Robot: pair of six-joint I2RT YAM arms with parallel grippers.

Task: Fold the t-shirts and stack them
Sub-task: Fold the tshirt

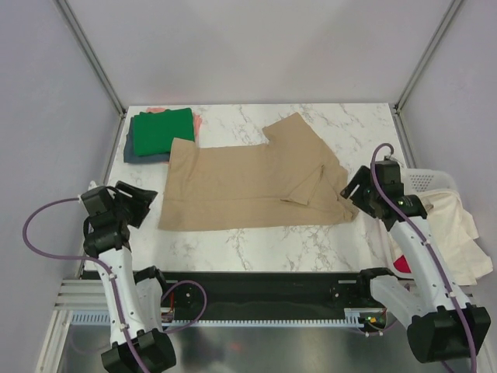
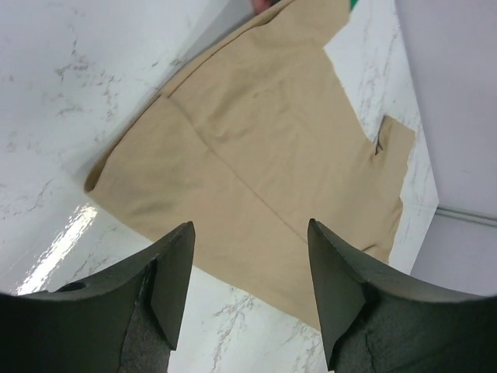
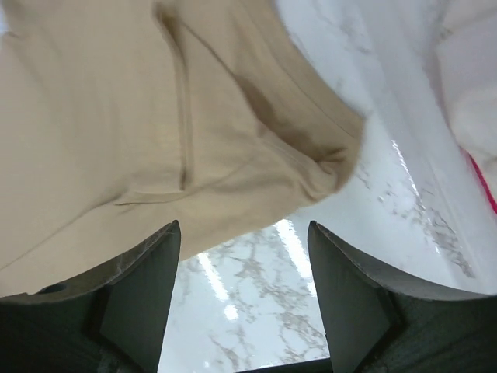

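Note tan tee (image 1: 241, 186) lying lengthwise between left gripper (image 1: 146, 203) and right gripper (image 1: 353, 190), both spread, empty; right seemingly nearer.

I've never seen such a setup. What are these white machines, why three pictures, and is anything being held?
They are two robot arms bolted at the near edge of the marble table, each ending in a two-finger gripper. One picture looks from above and behind them; the other two come from cameras on the wrists, showing each gripper's own dark fingers. On it lies a tan t-shirt, spread out. At the far left sits a stack: a green t-shirt on a dark blue-grey one, a salmon-pink edge behind. At the right, cream cloth and red cloth lie in a white mesh basket. The left gripper and right gripper are both open, holding nothing.
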